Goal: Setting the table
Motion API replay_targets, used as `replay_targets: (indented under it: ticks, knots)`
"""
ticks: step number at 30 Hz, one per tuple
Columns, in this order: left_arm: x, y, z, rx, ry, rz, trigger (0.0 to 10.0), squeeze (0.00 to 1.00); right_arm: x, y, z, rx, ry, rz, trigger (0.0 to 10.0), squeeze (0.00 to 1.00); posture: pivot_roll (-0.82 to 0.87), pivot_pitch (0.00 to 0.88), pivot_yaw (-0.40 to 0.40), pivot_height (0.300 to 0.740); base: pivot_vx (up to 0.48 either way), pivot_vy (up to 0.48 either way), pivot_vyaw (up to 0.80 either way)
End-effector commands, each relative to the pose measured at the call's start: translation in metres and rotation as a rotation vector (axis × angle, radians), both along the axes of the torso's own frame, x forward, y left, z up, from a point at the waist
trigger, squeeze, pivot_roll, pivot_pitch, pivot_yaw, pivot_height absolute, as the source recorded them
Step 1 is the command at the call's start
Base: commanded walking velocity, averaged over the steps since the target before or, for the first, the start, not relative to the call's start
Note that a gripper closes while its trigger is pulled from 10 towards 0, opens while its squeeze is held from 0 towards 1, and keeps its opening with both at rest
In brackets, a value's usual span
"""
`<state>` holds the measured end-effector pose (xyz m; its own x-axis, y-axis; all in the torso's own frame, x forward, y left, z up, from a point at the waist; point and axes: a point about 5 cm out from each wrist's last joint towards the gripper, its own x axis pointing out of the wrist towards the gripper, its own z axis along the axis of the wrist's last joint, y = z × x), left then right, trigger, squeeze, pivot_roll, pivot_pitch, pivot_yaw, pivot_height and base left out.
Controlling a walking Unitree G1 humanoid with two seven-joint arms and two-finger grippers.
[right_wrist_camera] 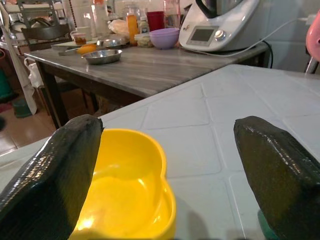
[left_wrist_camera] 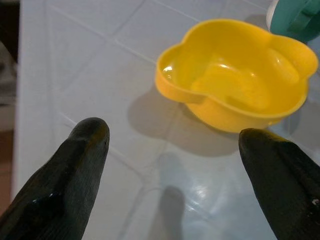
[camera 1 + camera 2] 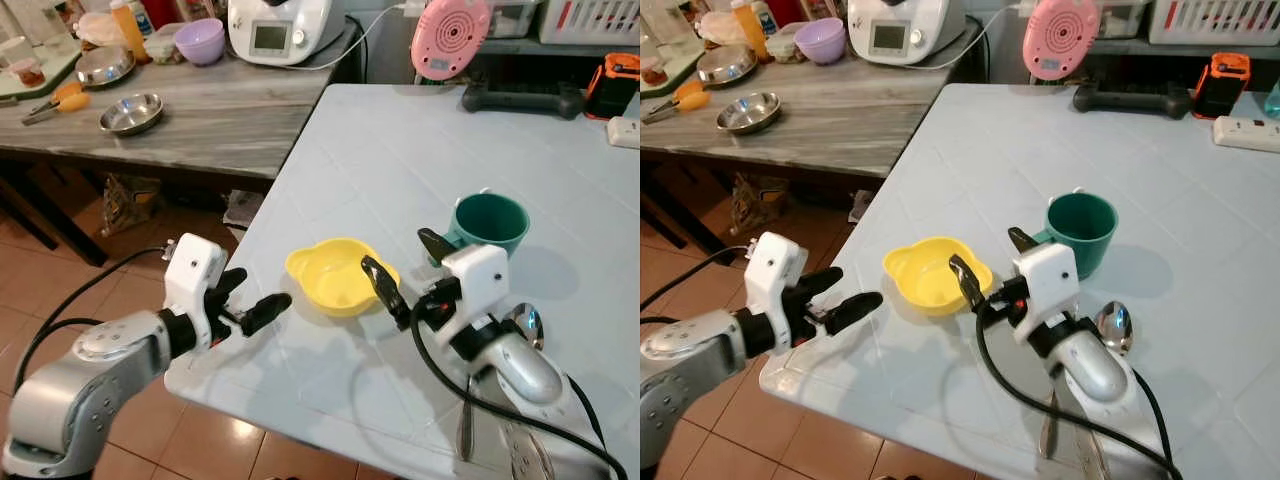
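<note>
Flanking yellow bowl (image 3: 338, 275), both grippers gape.

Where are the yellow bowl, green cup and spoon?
yellow bowl (image 3: 335, 280), left eye view, inside bottom.
green cup (image 3: 489, 222), left eye view, inner wall below the rim.
spoon (image 3: 1114, 326), right eye view, shiny spoon bowl.

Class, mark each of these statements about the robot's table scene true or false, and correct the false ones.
1. The yellow bowl is empty. True.
2. The green cup lies on its side. False: it stands upright.
3. The right gripper is clamped on the yellow bowl. False: it is open, holding nothing.
4. A spoon lies on the white table by the right arm. True.
5. The left gripper is open, near the table's edge. True.
</note>
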<state>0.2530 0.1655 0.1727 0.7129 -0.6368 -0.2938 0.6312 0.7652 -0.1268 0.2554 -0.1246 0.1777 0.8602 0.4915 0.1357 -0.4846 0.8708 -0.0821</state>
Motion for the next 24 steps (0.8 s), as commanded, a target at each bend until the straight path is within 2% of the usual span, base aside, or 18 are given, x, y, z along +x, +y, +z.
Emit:
replay_targets:
  ticks: [1, 5, 6, 9, 12, 15, 18, 24]
  knots:
    - [-0.001, 0.004, 0.002, 0.011, -0.029, -0.011, 10.0, 0.0, 0.003, 0.003, 0.0, 0.021, 0.023, 0.006, 10.0, 0.0, -0.15, 0.131, 0.136, 0.74, 0.0, 0.0, 0.0]
    - [-0.003, 0.006, 0.003, -0.001, -0.086, -0.052, 10.0, 0.0, 0.015, 0.009, 0.002, 0.053, 0.071, 0.005, 10.0, 0.0, -0.15, 0.129, 0.12, 0.74, 0.0, 0.0, 0.0]
    - [-0.001, 0.007, 0.003, 0.007, -0.127, -0.049, 10.0, 0.0, 0.019, 0.011, 0.001, 0.069, 0.1, 0.001, 10.0, 0.0, -0.15, 0.129, 0.12, 0.74, 0.0, 0.0, 0.0]
    - [0.0, 0.009, 0.001, -0.006, -0.163, -0.039, 10.0, 0.0, 0.025, 0.016, -0.001, 0.077, 0.144, 0.01, 10.0, 0.0, -0.15, 0.13, 0.114, 0.74, 0.0, 0.0, 0.0]
    - [-0.003, 0.005, -0.005, 0.04, -0.206, -0.09, 10.0, 0.0, 0.032, 0.021, -0.002, 0.067, 0.203, 0.024, 10.0, 0.0, -0.15, 0.13, 0.102, 0.74, 0.0, 0.0, 0.0]
    - [-0.004, 0.003, -0.008, 0.064, -0.235, -0.121, 10.0, 0.0, 0.036, 0.022, -0.004, 0.036, 0.249, 0.016, 10.0, 0.0, -0.15, 0.13, 0.097, 0.74, 0.0, 0.0, 0.0]
    - [-0.004, 0.002, -0.012, 0.067, -0.242, -0.124, 10.0, 0.0, 0.038, 0.023, -0.001, 0.057, 0.278, 0.012, 10.0, 0.0, -0.16, 0.129, 0.088, 0.74, 0.0, 0.0, 0.0]
    - [-0.005, 0.0, -0.018, 0.08, -0.265, -0.135, 10.0, 0.0, 0.039, 0.025, 0.001, -0.008, 0.356, 0.008, 10.0, 0.0, -0.17, 0.126, 0.081, 0.74, 0.0, 0.0, 0.0]
